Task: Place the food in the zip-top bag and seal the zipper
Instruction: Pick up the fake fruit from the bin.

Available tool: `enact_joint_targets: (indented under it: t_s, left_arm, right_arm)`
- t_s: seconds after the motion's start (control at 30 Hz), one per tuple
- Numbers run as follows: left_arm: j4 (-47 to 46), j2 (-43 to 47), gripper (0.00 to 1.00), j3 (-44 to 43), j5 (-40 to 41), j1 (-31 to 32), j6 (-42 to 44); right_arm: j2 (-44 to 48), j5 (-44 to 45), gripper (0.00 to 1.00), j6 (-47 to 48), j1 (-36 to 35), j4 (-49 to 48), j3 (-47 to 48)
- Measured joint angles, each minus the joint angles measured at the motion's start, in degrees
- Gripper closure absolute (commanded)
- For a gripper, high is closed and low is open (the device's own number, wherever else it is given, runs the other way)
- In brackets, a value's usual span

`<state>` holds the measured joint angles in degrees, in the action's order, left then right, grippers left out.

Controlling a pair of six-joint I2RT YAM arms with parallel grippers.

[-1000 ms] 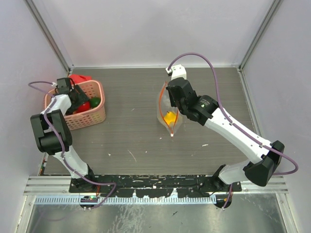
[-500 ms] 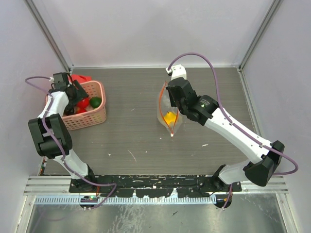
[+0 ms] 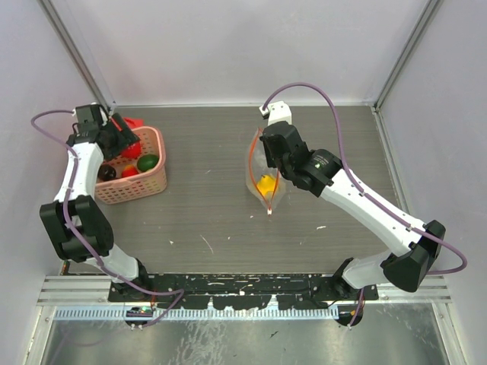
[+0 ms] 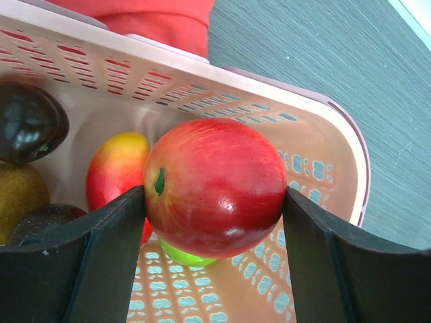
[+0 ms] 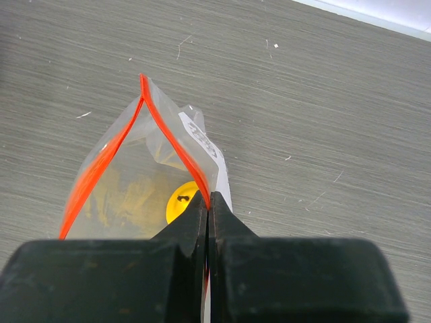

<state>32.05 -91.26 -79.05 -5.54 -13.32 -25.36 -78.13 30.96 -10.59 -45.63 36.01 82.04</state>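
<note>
The basket (image 3: 141, 190) sits far left on the table (image 3: 205, 220), the zip-top bag (image 3: 255, 171) well to its right.

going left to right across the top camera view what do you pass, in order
left hand gripping the red apple → green fruit in the pink basket → zip-top bag, pinched by the right hand

No legible text; print on the white label (image 5: 202, 140) of the zip-top bag (image 5: 121, 192) is blurred.

Pink basket (image 3: 138, 188) on grey table (image 3: 205, 217)
</note>
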Motion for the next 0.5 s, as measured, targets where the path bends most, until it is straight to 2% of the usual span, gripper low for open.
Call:
enact_joint_targets:
  t_s: [0.17, 0.33, 0.5]
  left_arm:
    - [1.4, -1.0, 0.64, -0.3, -1.0, 2.2, -0.1]
    - [3.2, -6.4, 0.60, -1.6, -2.5, 3.7, -0.3]
    - [3.0, -8.2, 0.44, -2.4, -4.5, 3.7, -1.2]
  right_arm:
    - [0.0, -0.7, 1.00, -0.1, 0.0, 0.0, 0.0]
    - [0.0, -1.1, 1.00, -0.3, 0.0, -0.5, -0.2]
    - [0.0, -1.1, 1.00, -0.3, 0.0, -0.8, -0.7]
